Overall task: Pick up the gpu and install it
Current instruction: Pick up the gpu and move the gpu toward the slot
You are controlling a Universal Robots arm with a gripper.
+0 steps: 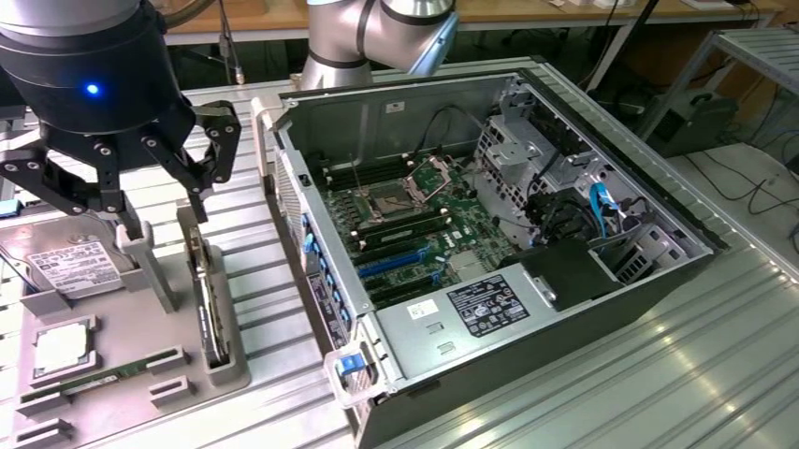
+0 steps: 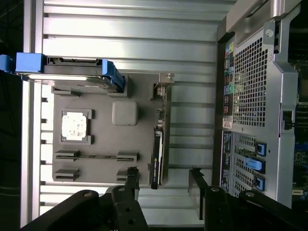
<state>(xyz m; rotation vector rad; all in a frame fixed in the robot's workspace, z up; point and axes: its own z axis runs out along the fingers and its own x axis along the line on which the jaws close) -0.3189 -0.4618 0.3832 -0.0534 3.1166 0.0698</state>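
Claw hangs over grey holder on desk, fingers spread apart, gripping nothing. Gpu stands on edge in holder slot, below claw, lined up between fingers. Open computer case just beside holder, on exterior view's right; blue card slots look bare. Judgement: early stage, gpu not yet lifted, install not done

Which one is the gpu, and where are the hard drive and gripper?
gpu (image 1: 208, 301): exterior view, upper edge of the upright card.
hard drive (image 1: 74, 267): exterior view, its white label.
gripper (image 1: 164, 218): exterior view, midway between its fingertips.
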